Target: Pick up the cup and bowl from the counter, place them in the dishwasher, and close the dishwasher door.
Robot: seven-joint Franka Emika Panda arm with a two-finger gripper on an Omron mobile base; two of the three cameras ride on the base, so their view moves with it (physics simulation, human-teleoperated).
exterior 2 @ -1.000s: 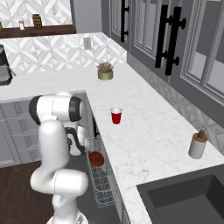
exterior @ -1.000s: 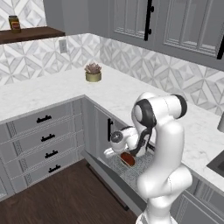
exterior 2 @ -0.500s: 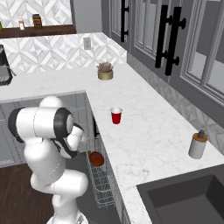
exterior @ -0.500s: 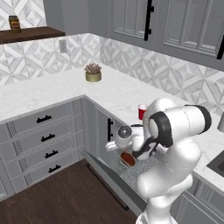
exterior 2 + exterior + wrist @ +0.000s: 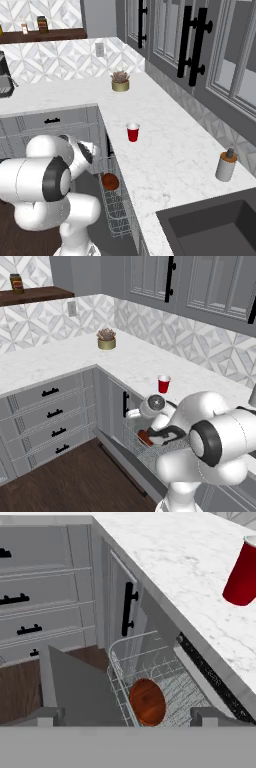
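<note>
The red cup [image 5: 163,384] [image 5: 132,132] [image 5: 243,574] stands upright on the white counter [image 5: 135,363]. The dark reddish-brown bowl [image 5: 147,702] [image 5: 110,181] [image 5: 146,437] stands on edge in the wire rack [image 5: 172,679] of the open dishwasher. The dishwasher door [image 5: 82,687] hangs down in front of the rack. My gripper [image 5: 128,717] [image 5: 94,149] hovers open just above the rack and bowl, below the counter edge, with nothing between its fingertips [image 5: 50,716]. The cup sits up and to the right of it in the hand view.
A narrow cabinet door with a black handle [image 5: 128,609] borders the dishwasher, with grey drawers [image 5: 50,411] beyond. A gold plant pot [image 5: 106,340] stands in the counter corner. A grey soap dispenser [image 5: 226,166] stands by the sink [image 5: 215,230].
My hand has lifted off the bowl and risen slightly above the rack, while the arm's elbow has swung round. The bowl stays in the rack. The cup has not moved.
</note>
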